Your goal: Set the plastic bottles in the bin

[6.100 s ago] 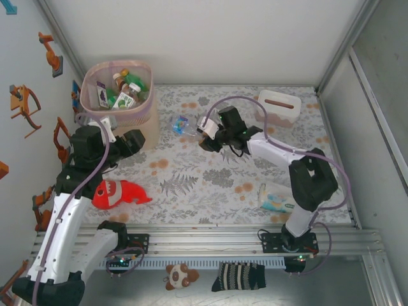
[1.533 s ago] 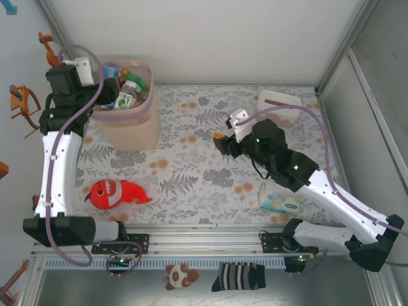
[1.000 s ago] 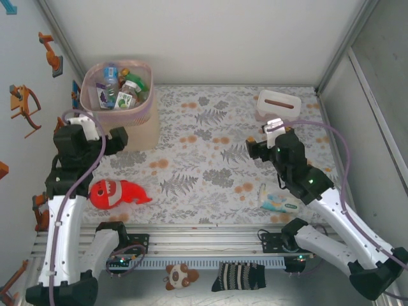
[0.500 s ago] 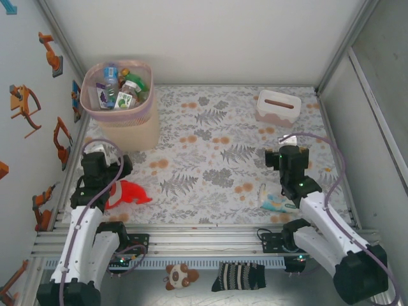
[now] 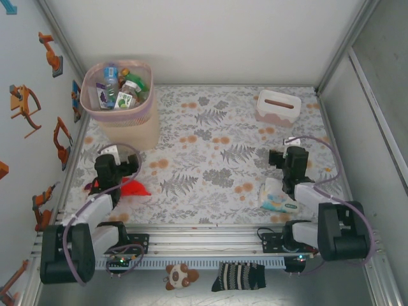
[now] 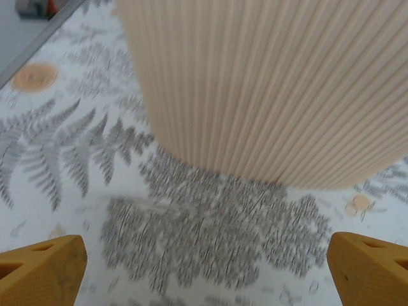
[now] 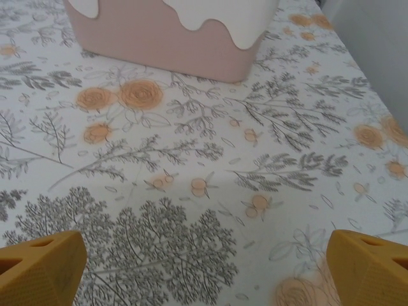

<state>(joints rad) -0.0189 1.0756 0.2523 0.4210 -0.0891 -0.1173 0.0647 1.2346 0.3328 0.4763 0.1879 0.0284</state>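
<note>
Top view: the bin (image 5: 131, 131) stands at approx. 10 o'clock on the table (image 5: 210, 159), close to the left wall. The plastic bottles (image 5: 118, 89) are inside it, a heap of green and clear ones w/ coloured caps (I cannot count them exactly).

The left gripper (image 5: 116, 167) is low at approx. 8 o'clock on the table, and the left arm (image 5: 89, 213) is folded close to its base. The bin is at 12 o'clock from this gripper, near but not touching. In the left wrist view the yellow fingertips (image 6: 38, 271) sit in the two bottom corners, so the jaws are wide apart w/ nothing btw. them. The ribbed wall of the bin is straight ahead. The red fish (image 5: 132, 188) lies just beside this gripper at its 5 o'clock, partly hidden under it.

The right gripper (image 5: 290, 156) is at approx. 4 o'clock on the table, and the right arm (image 5: 319, 194) is folded too. In the right wrist view its jaws are also wide apart and empty. The tissue box (image 7: 166, 32) is ahead at 12 o'clock, well apart from them. The wipes pack (image 5: 277, 197) lies just beside the right arm, at approx. 7 o'clock from the gripper.
</note>
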